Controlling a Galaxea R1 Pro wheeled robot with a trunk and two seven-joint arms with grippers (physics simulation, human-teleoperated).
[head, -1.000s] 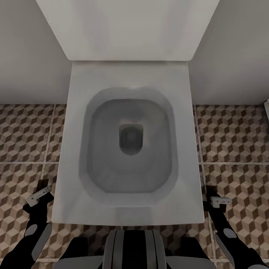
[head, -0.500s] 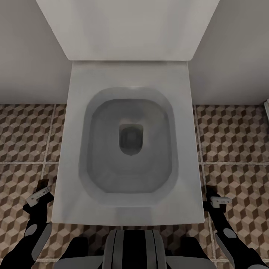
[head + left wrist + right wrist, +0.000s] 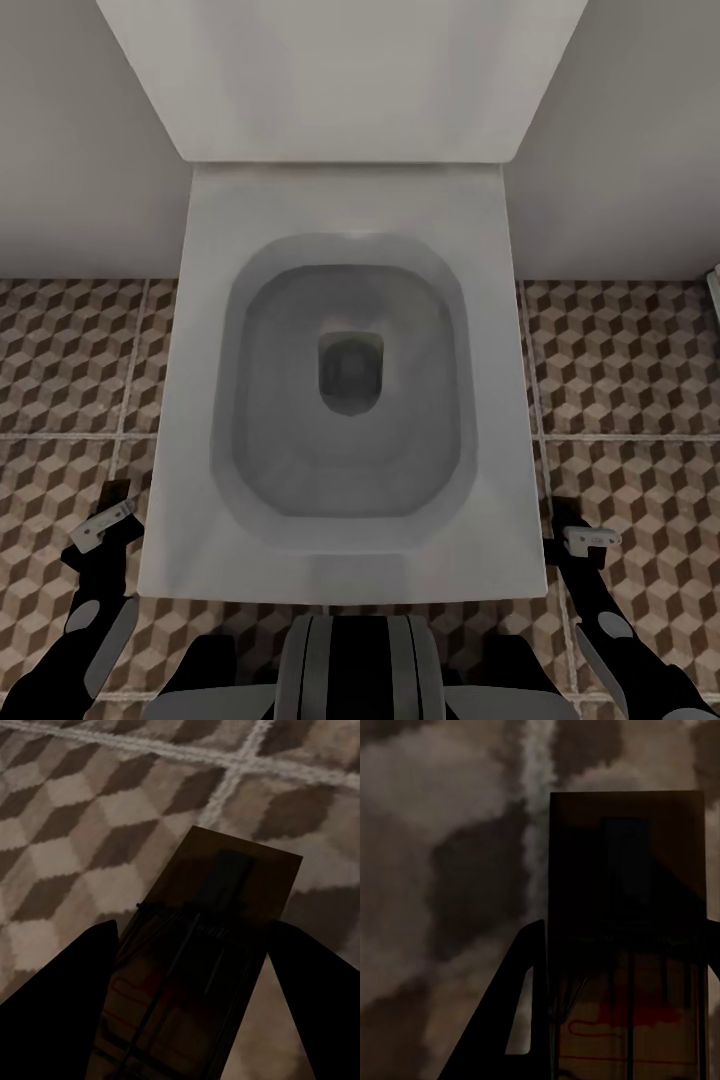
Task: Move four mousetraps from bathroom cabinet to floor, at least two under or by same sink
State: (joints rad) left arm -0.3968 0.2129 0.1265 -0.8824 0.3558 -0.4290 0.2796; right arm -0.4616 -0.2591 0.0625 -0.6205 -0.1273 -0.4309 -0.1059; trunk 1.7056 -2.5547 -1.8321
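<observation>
In the left wrist view a tan-brown mousetrap [image 3: 240, 877] with a black spring bar lies between the dark fingers of my left gripper [image 3: 195, 937], which is shut on it just above the cube-patterned bathroom floor [image 3: 75, 817]. In the right wrist view my right gripper [image 3: 622, 937] is shut on a second mousetrap [image 3: 622, 847] with red markings, held close over the bathroom floor [image 3: 435, 832]. From the head view, the left gripper [image 3: 105, 520] hangs low beside the toilet's left edge and the right gripper [image 3: 585, 535] beside its right edge. The cabinet and the sink are out of view.
A white square toilet [image 3: 350, 380] with its lid raised stands directly ahead, against a pale wall [image 3: 70, 130]. Patterned floor tiles [image 3: 70, 350] run along both of its sides. A white edge [image 3: 714, 285] shows at the far right.
</observation>
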